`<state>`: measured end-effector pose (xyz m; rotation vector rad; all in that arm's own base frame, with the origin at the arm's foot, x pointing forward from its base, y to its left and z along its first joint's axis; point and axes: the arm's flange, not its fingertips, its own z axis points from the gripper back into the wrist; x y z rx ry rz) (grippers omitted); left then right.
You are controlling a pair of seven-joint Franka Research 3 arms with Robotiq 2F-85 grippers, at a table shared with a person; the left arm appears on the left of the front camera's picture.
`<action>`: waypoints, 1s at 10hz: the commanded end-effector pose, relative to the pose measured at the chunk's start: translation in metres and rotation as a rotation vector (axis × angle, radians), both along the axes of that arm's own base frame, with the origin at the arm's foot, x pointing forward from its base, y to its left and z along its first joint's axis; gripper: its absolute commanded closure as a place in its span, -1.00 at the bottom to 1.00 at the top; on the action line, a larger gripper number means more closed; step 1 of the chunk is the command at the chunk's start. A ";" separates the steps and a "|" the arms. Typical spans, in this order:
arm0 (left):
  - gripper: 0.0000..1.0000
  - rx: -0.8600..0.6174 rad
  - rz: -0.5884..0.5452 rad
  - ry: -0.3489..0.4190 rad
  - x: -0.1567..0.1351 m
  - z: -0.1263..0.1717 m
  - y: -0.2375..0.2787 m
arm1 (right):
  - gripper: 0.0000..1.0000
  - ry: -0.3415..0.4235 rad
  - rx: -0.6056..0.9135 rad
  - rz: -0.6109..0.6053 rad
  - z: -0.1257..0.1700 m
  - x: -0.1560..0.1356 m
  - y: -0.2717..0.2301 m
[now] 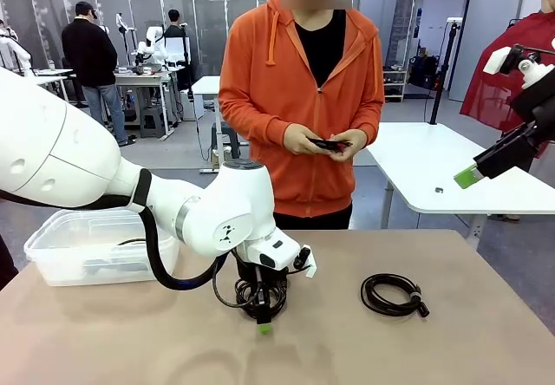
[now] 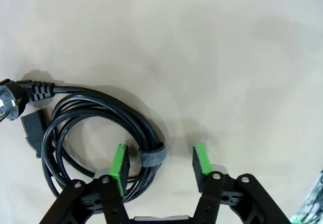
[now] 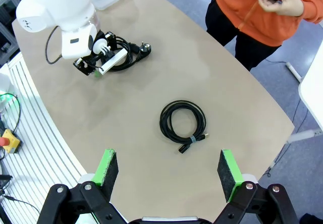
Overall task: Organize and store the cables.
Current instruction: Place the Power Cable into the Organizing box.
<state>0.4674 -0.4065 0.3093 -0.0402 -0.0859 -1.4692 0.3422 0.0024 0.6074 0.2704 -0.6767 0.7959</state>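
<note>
On the beige bench (image 1: 486, 350), near its middle: a thick black power cord (image 2: 96, 128) wound into a loop, cinched by a grey fabric strap (image 2: 151, 156), both plug ends lying together at one side. Straddling the strapped part, the robot's left hand (image 2: 160, 158), green pads apart, one over the coil, one over bare bench. Well apart to the right, a thinner black cord (image 1: 392, 296), also looped. High above it, the right hand (image 3: 166, 171), spread wide. At the bench's left edge, a clear plastic tub (image 1: 43, 251). Beyond the far side, a person in an orange hoodie (image 1: 299, 99) holding another black cord (image 1: 329, 145).
</note>
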 end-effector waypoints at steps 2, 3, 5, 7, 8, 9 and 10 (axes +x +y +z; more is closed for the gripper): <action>1.00 -0.003 0.015 -0.032 -0.002 -0.003 0.002 | -1.00 0.000 0.001 0.006 0.000 0.000 -0.001; 1.00 -0.009 0.002 -0.021 -0.001 -0.002 0.001 | -1.00 0.000 0.001 0.006 0.000 0.000 -0.001; 1.00 -0.011 -0.008 -0.003 -0.001 -0.004 -0.001 | -1.00 0.000 0.001 0.006 0.000 0.000 -0.001; 1.00 -0.023 0.001 0.014 -0.001 0.001 -0.001 | -1.00 0.000 0.001 0.006 0.000 0.000 -0.001; 1.00 -0.016 0.001 0.008 -0.002 0.009 0.000 | -1.00 0.000 0.001 0.006 0.000 0.000 -0.001; 1.00 -0.021 -0.019 0.009 -0.005 0.024 0.002 | -1.00 0.000 0.001 0.006 0.000 0.000 -0.001; 1.00 -0.047 -0.070 0.038 -0.009 0.050 0.002 | -1.00 0.000 0.001 0.006 0.000 0.000 -0.001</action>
